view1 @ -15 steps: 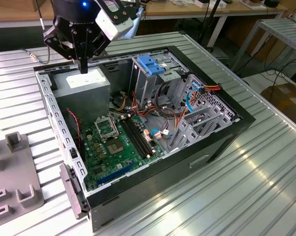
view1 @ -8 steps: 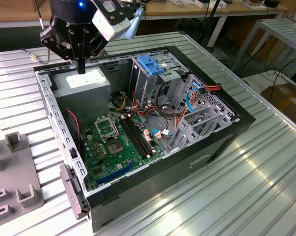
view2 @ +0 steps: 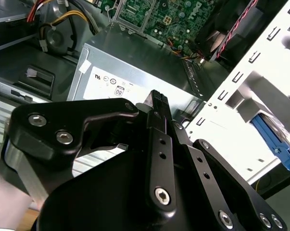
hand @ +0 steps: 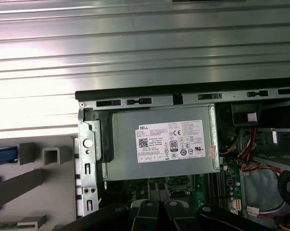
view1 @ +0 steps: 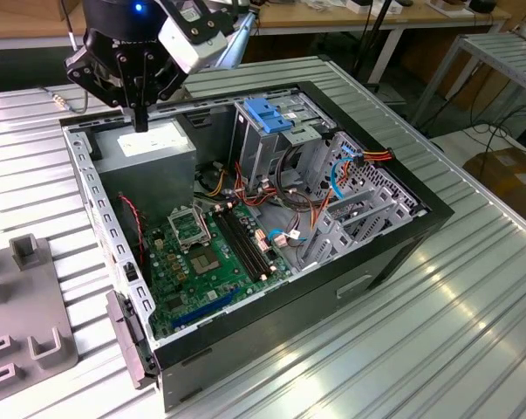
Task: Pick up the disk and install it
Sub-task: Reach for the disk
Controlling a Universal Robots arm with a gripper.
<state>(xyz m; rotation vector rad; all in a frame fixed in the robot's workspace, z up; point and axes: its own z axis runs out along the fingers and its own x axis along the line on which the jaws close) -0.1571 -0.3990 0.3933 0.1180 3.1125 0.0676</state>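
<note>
Over power supply box (view1: 158,148), fingers (view1: 140,112) pointing down, together

Fingers (view1: 141,113) above power supply box (view1: 158,153); open air around; cables (view1: 290,179), drive cage (view1: 267,118) crowd case beside.

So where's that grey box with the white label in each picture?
Exterior view: the power supply box sits in the far corner of the case.
First wrist view: box between case rim and motherboard.
Second wrist view: box just beyond the gripper.
Shared landmark: the green motherboard adjoining it.
</note>
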